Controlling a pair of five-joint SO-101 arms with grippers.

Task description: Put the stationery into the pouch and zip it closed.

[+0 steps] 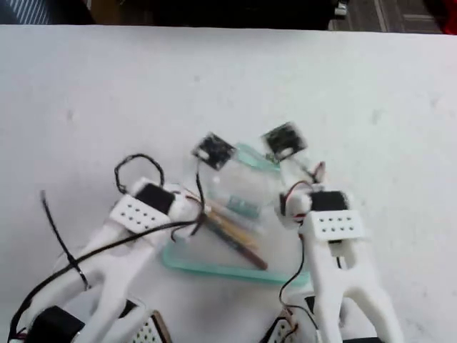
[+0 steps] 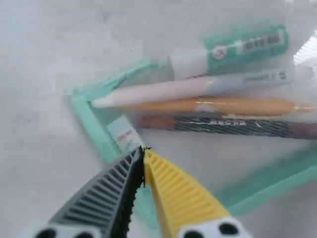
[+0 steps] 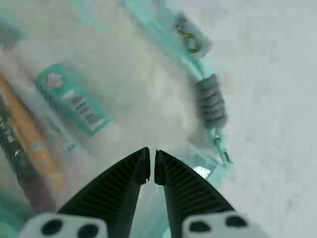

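White worktop (image 1: 86,86), plain, running back to a dark strip of room (image 1: 214,11) at its far edge.

Clear pouch (image 1: 214,268) with teal border lies flat between your two arms, near the front edge. The stationery is already inside it: a white stick with teal label (image 2: 237,47), a pale pink pen (image 2: 163,91), an orange pen (image 2: 218,106) and a dark striped pen (image 2: 223,126), lying side by side, touching.

Your left pincer (image 2: 143,151): grey and yellow jaws pressed together, no gap. Tips sit on the pouch's teal border at a corner, beside a small white label (image 2: 124,136); teal material shows between the jaws, so it reads as clamped on the border.

Your right pincer (image 3: 151,168): black jaws all but together, a thin slit left. Tips rest on the clear film at the pouch's opposite side. You cannot tell whether film is pinched. The grey ribbed zip pull (image 3: 210,101) lies just beside it, apart from the jaws.
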